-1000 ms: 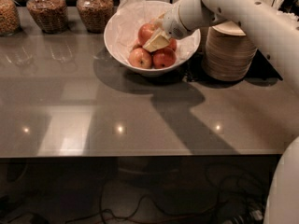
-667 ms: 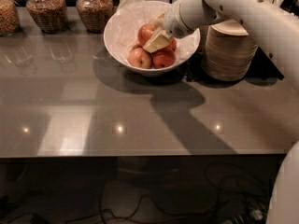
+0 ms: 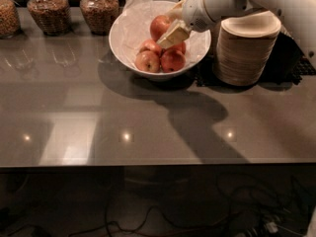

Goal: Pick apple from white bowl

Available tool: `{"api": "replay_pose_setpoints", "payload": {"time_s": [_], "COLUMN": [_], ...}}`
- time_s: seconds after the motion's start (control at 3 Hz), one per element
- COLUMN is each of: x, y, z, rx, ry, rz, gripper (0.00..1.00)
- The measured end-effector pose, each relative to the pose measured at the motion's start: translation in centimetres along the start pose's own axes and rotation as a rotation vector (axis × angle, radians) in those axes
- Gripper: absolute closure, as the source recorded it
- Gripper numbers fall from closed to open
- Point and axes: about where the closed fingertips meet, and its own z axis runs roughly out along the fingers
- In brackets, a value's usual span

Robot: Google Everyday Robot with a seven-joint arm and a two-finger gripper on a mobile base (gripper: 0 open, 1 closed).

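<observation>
Raised slightly since the earlier frame, the gripper (image 3: pixel 166 28) is closed around the apple (image 3: pixel 158 25), lifting it just above the other apples (image 3: pixel 161 60) in the white bowl (image 3: pixel 121 46), so the pick looks nearly done.

Pincer (image 3: pixel 168 29) gripping apple (image 3: pixel 158 23) over white bowl (image 3: pixel 123 43). Stacked tan bowls (image 3: pixel 244 53) crowd the right, jars (image 3: pixel 98 9) block behind-left. Front surface (image 3: pixel 148 122) open.
</observation>
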Motion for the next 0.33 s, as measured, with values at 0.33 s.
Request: {"api": "replay_pose_setpoints", "payload": {"time_s": [0.33], "x": [-0.98], "y": [0.43], "z": [-3.74], "rx": [0.011], "ry": [-0.023], "rz": [0.029], "gripper": [1.00]}}
